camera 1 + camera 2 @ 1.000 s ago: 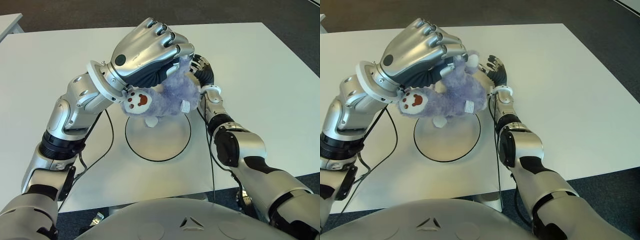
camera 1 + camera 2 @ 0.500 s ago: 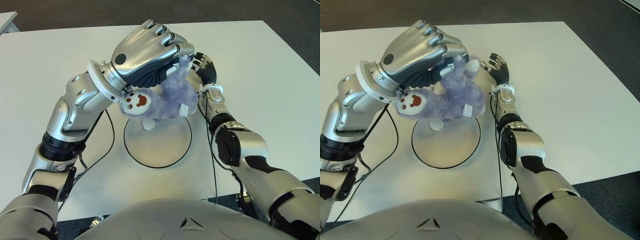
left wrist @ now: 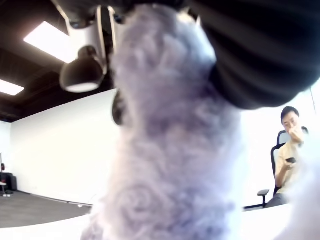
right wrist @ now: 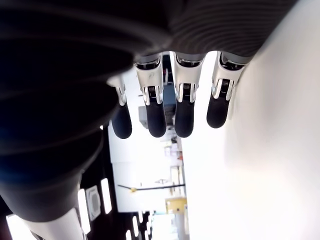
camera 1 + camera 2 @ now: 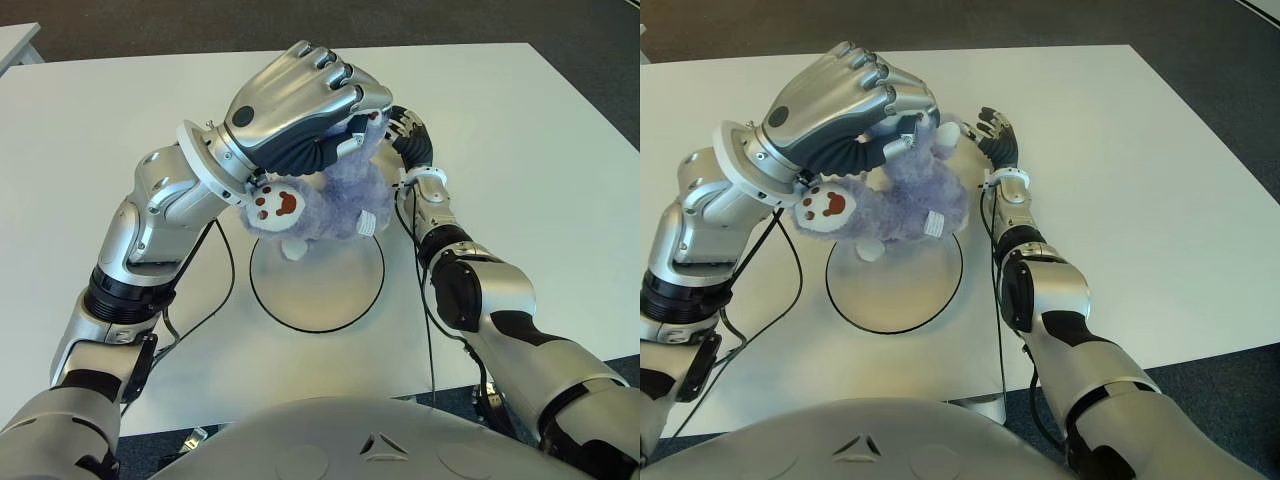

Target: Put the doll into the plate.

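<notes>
A fluffy purple doll (image 5: 330, 205) with a white paw sole hangs in the air above the round white plate (image 5: 318, 295) on the table. My left hand (image 5: 300, 105) is shut on its upper part, the fingers curled over the plush; the left wrist view is filled with purple fur (image 3: 170, 150). The doll's lower foot dangles just over the plate's far rim. My right hand (image 5: 995, 135) shows just right of the doll, fingers straight and holding nothing; its fingertips (image 4: 165, 120) show extended beside the table surface.
The white table (image 5: 520, 140) stretches to both sides. Black cables (image 5: 205, 300) run from my left arm over the table beside the plate. Dark carpet lies beyond the table edges. A seated person (image 3: 290, 160) shows far off in the left wrist view.
My left hand has shifted the doll slightly; it now hangs a little lower and more to the left over the plate's far rim. The right hand has stayed in place.
</notes>
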Robot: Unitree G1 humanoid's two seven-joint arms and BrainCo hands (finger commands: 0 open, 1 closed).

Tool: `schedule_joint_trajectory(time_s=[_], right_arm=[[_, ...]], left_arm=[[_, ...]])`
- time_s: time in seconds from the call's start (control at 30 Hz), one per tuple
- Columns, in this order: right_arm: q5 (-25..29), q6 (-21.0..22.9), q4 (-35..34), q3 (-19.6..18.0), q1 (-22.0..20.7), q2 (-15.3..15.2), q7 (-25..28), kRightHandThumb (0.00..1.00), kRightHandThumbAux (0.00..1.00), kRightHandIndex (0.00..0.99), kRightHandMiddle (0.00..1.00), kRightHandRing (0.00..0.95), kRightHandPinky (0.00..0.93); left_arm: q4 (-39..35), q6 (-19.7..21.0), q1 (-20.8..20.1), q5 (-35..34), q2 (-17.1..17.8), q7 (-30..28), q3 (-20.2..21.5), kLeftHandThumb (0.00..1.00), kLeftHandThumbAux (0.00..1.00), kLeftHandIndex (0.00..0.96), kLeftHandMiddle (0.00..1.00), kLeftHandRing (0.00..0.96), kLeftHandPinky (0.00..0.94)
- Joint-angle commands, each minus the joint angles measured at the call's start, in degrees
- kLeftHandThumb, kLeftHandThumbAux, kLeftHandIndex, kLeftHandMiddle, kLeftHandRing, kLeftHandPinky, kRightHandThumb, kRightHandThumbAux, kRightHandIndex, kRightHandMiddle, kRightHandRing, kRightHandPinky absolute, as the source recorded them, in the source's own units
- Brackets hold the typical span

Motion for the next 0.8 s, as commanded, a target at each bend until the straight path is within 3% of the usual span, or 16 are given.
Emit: schedule_joint_trajectory(time_s=[0.03,0.8], right_arm=[[0.73,1.57,0.66,-0.43,0.69,0.26,0.11,0.08,0.784,0.185,0.18,0.164,0.171],[-0.07,0.24,0.5,0.11,0.99,-0.04,-0.55,0.046,0.793,0.169,0.173,0.157,0.159]], left_arm=[[-0.33,0.34,1.09,0.57,-0.16,0.01,0.4,0.708,0.708,0.432,0.73,0.784,0.796],[-3.46,1.84,3.66,-7.43,-0.23,-3.96,0.61,0.709,0.707,0.432,0.729,0.787,0.815]])
